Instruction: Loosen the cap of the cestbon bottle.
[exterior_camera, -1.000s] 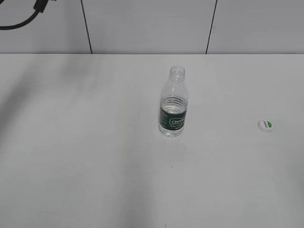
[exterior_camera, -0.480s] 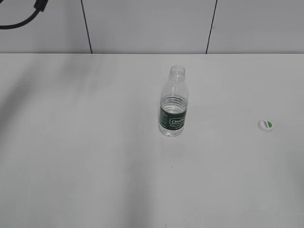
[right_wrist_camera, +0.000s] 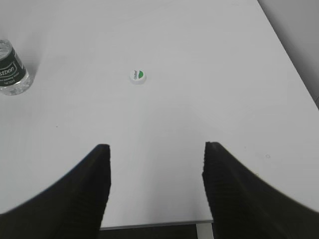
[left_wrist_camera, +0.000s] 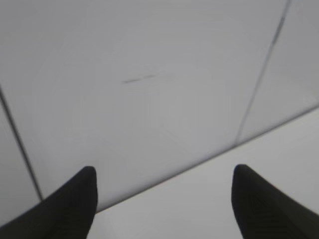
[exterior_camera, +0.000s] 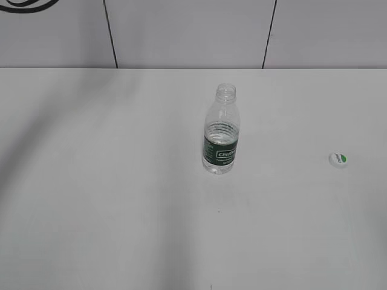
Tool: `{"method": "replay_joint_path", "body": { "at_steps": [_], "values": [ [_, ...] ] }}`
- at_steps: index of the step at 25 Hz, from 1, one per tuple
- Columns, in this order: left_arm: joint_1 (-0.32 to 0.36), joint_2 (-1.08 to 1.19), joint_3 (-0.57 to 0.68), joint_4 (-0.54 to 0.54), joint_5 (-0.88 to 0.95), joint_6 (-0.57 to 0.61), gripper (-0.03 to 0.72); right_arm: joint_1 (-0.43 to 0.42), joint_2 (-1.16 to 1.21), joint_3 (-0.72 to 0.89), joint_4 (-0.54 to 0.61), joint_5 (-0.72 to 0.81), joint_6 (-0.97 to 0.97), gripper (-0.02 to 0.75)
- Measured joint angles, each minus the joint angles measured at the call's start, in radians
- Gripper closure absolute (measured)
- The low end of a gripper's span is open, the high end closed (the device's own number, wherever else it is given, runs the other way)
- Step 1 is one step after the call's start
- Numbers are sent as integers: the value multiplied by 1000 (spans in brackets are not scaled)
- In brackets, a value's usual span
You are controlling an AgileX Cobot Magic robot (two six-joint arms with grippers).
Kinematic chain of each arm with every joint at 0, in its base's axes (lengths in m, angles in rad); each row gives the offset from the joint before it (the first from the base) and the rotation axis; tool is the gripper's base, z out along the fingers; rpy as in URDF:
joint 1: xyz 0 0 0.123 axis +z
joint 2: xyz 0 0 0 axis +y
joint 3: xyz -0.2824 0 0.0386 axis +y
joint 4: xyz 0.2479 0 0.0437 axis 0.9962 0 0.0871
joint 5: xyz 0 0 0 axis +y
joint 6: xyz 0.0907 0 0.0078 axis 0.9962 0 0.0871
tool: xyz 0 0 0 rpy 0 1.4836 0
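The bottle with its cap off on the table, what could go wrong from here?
1. The bottle stands open and seems to hold little water, so a bump from an arm would probably tip it and spill what is there.
2. The cap lies loose on the table, apart from the bottle; a sweep by the open right gripper could knock it off.

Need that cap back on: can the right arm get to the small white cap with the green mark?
Probably yes: the small white green-marked plastic cap lies alone on bare white table, straight ahead of the open right gripper.
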Motion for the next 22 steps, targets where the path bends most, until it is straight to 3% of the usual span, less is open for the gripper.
{"method": "replay_joint_path", "body": {
  "at_steps": [4, 8, 11, 16, 19, 22],
  "values": [
    [-73, -39, 85, -84, 348, 0, 189, 0, 0, 0, 0, 0, 0, 279],
    [-132, -69, 183, -290, 718, 33, 189, 0, 0, 0, 0, 0, 0, 279],
    [-168, -81, 200, -515, 888, 254, 189, 0, 0, 0, 0, 0, 0, 279],
    [-206, -104, 200, -933, 923, 739, 189, 0, 0, 0, 0, 0, 0, 279],
    [-206, -150, 202, -1245, 963, 1048, 189, 0, 0, 0, 0, 0, 0, 279],
    [-196, -208, 202, -1406, 1055, 1255, 189, 0, 0, 0, 0, 0, 0, 279]
  ]
}}
